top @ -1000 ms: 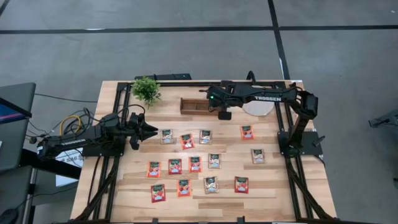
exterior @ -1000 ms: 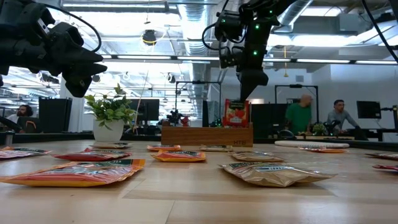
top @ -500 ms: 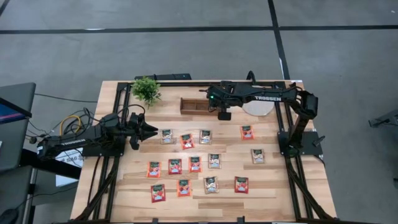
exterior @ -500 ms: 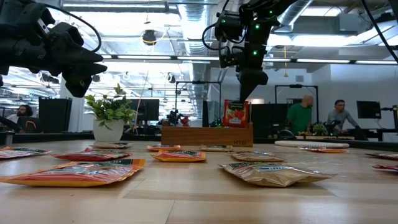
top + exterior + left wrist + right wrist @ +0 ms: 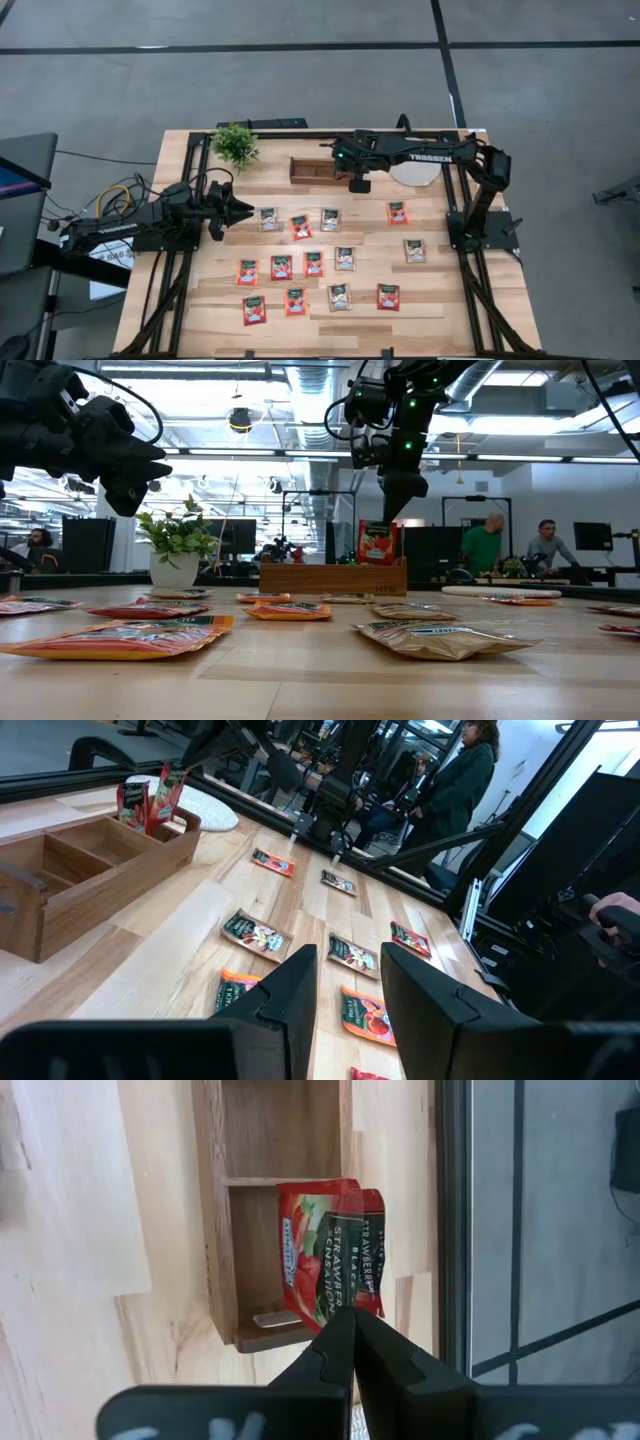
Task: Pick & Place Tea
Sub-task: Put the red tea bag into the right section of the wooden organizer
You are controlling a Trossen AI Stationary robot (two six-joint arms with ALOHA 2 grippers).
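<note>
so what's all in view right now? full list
flat sachets: 13, 8 red and 5 grey, rows mid-table
upright sachets: apparently 2, red, tray's end compartment by the disc
tray: 1, brown wood, far side
plant: 1, green, far left corner
disc: 1, pale, right of tray
table: 1, light wood
people: several, room behind
left claw: open, empty, left side
right claw: shut on one upright sachet, over tray

A small green leafy plant in a white pot (image 5: 235, 145) stands at the far left corner of the pale wooden plank tabletop (image 5: 440, 290). Near it sits a brown wooden tray with 3 compartments (image 5: 318, 169), and beside that a round pale disc (image 5: 415, 172)
</note>
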